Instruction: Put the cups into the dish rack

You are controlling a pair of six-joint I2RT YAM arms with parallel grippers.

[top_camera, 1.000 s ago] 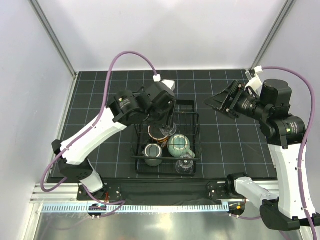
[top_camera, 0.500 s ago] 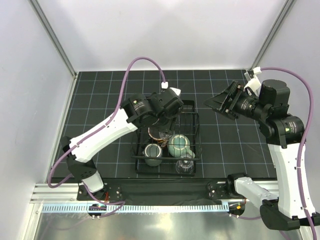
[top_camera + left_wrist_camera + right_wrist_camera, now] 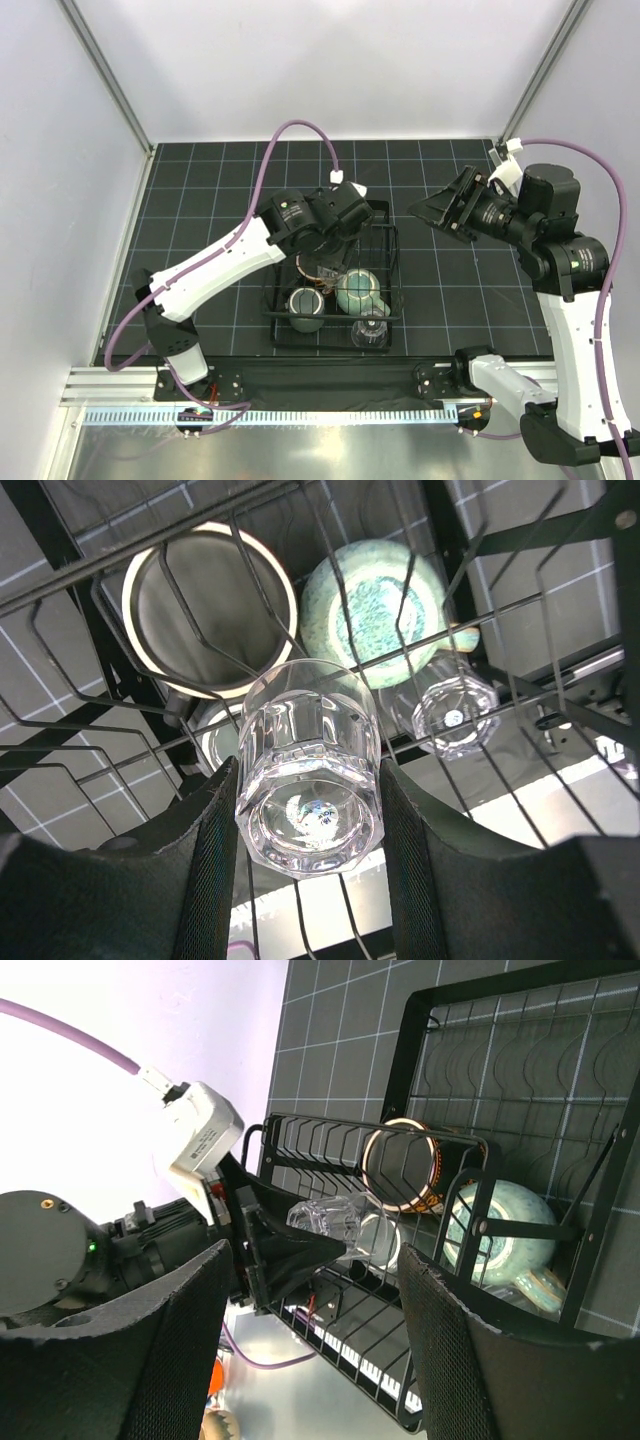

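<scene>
My left gripper is shut on a clear glass, held base toward the camera above the far part of the black wire dish rack. From the top view the left gripper partly covers that glass. Inside the rack sit a dark cup with orange print, a speckled pale-green mug, a dark grey-green mug and another small clear glass. My right gripper hangs open and empty to the right of the rack, facing it; its view shows the held glass.
The rack stands on a black gridded mat. A metal rail runs along the near edge. White walls close in the back and sides. Purple cables loop above the left arm.
The left arm has lowered the glass over the rack's far end. The right arm has barely moved.
</scene>
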